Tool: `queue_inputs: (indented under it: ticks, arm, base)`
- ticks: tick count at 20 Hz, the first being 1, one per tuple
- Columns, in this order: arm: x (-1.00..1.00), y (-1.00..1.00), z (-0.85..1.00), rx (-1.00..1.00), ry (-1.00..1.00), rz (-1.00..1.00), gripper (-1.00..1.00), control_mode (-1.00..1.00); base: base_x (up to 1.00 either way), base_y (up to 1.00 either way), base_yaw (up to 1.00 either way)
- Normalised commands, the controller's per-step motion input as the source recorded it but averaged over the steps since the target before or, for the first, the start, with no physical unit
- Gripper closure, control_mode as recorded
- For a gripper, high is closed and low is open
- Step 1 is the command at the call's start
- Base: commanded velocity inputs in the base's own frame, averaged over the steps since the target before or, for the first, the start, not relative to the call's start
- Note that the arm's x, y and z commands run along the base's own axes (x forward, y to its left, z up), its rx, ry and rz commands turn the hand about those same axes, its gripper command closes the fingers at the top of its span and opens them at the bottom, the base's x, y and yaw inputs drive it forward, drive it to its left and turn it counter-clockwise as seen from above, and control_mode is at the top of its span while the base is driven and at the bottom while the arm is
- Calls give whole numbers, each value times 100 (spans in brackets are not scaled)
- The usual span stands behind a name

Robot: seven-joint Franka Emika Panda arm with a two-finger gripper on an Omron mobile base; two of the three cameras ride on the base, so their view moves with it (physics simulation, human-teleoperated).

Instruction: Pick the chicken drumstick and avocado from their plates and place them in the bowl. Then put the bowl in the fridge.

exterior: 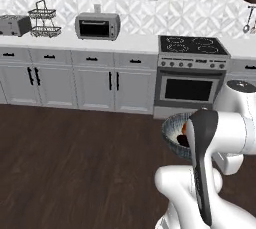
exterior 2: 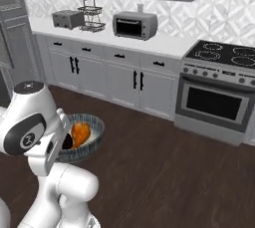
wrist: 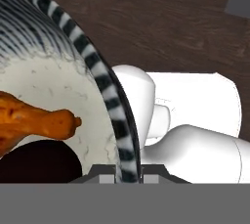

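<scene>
My gripper (wrist: 128,175) is shut on the striped rim of the grey speckled bowl (wrist: 105,91) and holds it in the air over the dark wood floor, close to my own body. Inside the bowl lie the orange-brown chicken drumstick (wrist: 34,123) and, beside it, the dark avocado (wrist: 39,162). From the right base view the bowl (exterior 2: 95,131) hangs beside my arm with the drumstick (exterior 2: 79,133) showing inside. The left base view has the bowl (exterior: 171,127) partly hidden behind my dark forearm. The plates are out of view.
Light grey cabinets (exterior: 95,85) run along the back wall, with a stove and oven (exterior: 190,73) at their right. On the counter stand a toaster oven (exterior: 97,26), a wire rack (exterior: 44,19) and a toaster (exterior: 14,25). A tall dark grey unit (exterior 2: 12,33) stands at the far left; whether it is the fridge I cannot tell.
</scene>
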Motion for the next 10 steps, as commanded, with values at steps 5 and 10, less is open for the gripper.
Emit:
queue_inputs:
  ticks: [5, 10]
  arm:
    - [0, 0, 0, 0, 0, 0, 100, 100]
    - [0, 0, 0, 0, 0, 0, 100, 100]
  base:
    - [100, 0, 53]
    - [100, 0, 56]
